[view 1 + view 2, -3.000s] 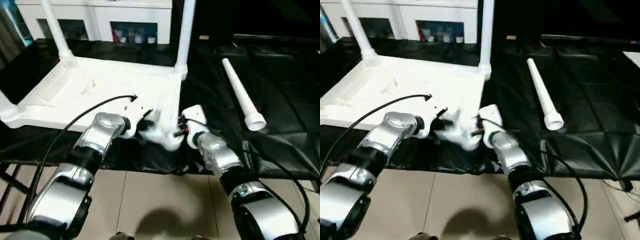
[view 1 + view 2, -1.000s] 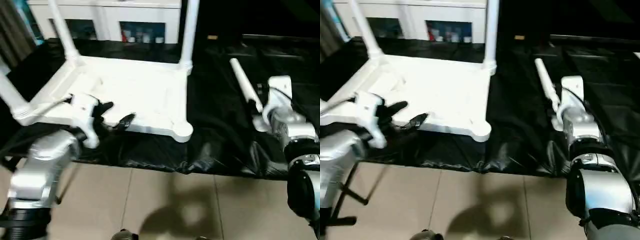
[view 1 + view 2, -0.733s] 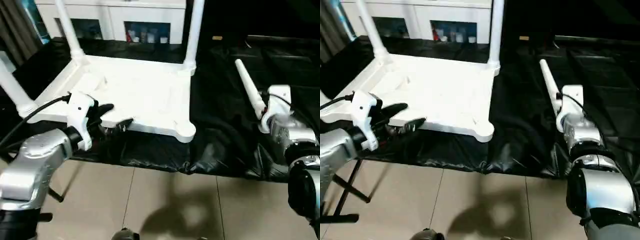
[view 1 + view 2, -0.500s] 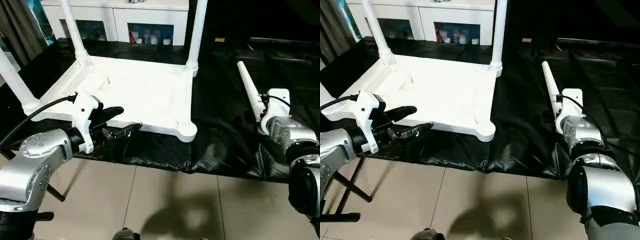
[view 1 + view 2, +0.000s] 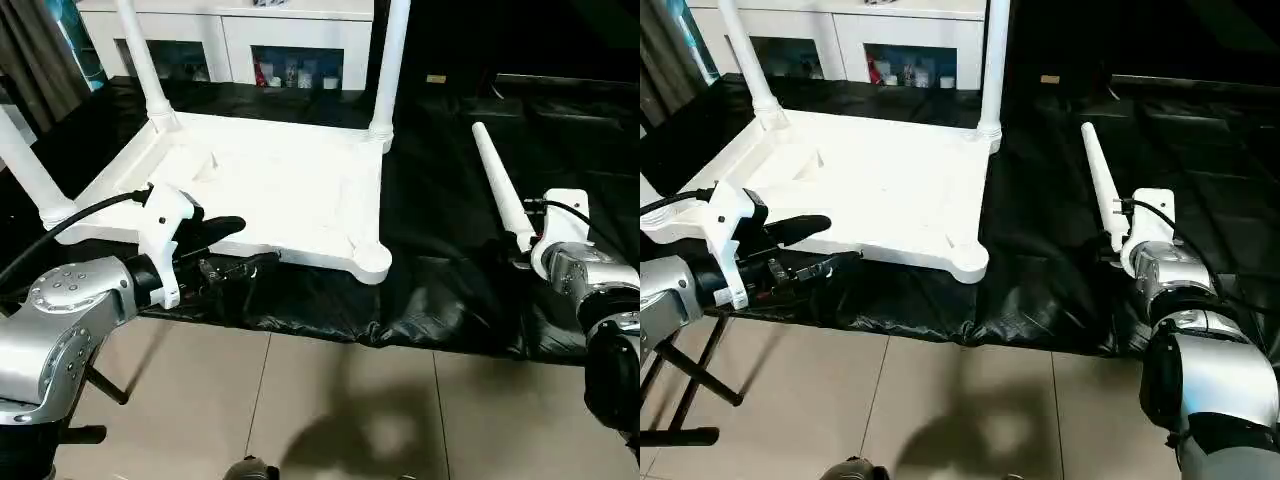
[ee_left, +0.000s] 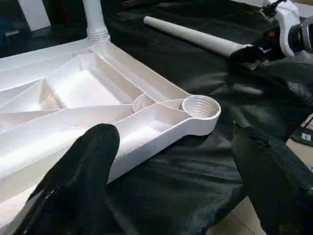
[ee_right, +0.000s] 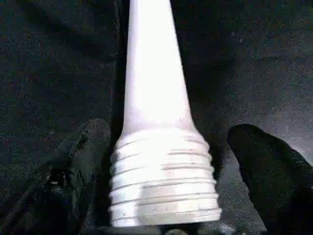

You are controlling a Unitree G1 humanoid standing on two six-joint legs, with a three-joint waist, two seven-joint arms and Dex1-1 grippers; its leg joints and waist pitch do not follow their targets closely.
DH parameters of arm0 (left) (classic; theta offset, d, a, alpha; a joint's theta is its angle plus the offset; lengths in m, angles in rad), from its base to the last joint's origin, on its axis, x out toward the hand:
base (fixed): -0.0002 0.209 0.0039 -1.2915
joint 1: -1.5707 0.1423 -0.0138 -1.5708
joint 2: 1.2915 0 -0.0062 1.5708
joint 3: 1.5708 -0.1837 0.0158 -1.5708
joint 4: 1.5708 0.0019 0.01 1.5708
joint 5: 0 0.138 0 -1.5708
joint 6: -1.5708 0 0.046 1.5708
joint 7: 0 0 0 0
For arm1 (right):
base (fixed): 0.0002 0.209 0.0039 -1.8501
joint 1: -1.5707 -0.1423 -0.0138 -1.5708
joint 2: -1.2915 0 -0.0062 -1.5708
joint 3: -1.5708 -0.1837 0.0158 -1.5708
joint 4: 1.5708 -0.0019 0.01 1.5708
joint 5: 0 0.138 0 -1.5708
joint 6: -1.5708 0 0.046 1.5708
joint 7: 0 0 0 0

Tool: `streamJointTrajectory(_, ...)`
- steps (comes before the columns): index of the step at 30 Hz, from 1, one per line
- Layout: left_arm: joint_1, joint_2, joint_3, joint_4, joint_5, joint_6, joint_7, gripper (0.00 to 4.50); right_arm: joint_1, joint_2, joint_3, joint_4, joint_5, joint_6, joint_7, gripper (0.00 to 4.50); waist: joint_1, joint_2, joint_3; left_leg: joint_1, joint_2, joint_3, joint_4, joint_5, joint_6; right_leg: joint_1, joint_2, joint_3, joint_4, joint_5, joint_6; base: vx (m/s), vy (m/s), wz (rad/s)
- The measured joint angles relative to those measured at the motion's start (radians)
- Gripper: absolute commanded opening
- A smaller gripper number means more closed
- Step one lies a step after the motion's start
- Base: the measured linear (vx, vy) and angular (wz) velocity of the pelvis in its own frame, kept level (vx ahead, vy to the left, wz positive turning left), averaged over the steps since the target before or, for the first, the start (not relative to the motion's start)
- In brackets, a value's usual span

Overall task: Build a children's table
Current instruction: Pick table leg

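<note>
Children's table [image 5: 270,185] lies upside down on my black sheet [image 5: 450,300] (three legs fitted). My right gripper [image 7: 164,196] straddles the loose leg's [image 5: 497,190] threaded end, spread wide; left gripper [image 5: 235,245] gapes, empty, at the table's near edge.

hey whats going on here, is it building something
Yes, a small white children's table. It lies upside down on the black-sheeted work table, with three legs already standing in their corner sockets. The near right socket is empty. The fourth leg lies loose on the sheet, and the right gripper, jaws open, straddles its threaded end without clamping it. The left gripper, also open, hovers at the table's near edge.
</note>
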Motion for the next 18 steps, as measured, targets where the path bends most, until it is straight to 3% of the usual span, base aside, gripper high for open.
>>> streamJointTrajectory(13, -0.006, 0.017, 0.000, 0.000, -0.001, 0.000, 0.000, 4.20, 0.012, 0.011, -0.030, 0.006, 0.013, 0.009, 0.000, 2.91, 0.007, 0.000, 0.000, 0.000, 0.000, 0.000, 0.000, 0.000, 0.000, 0.000, 0.000, 0.000, 0.000, 0.000, 0.000, 0.000, 0.000, 0.00)
streamJointTrajectory(18, -0.024, 0.013, 0.000, 0.018, -0.001, -0.005, 0.004, 4.20, 0.018, 0.016, -0.042, 0.006, 0.021, -0.006, 0.001, 2.76, 0.012, 0.000, 0.000, 0.000, 0.000, 0.000, 0.000, 0.000, 0.000, 0.000, 0.000, 0.000, 0.000, 0.000, 0.000, 0.000, 0.000, 0.00)
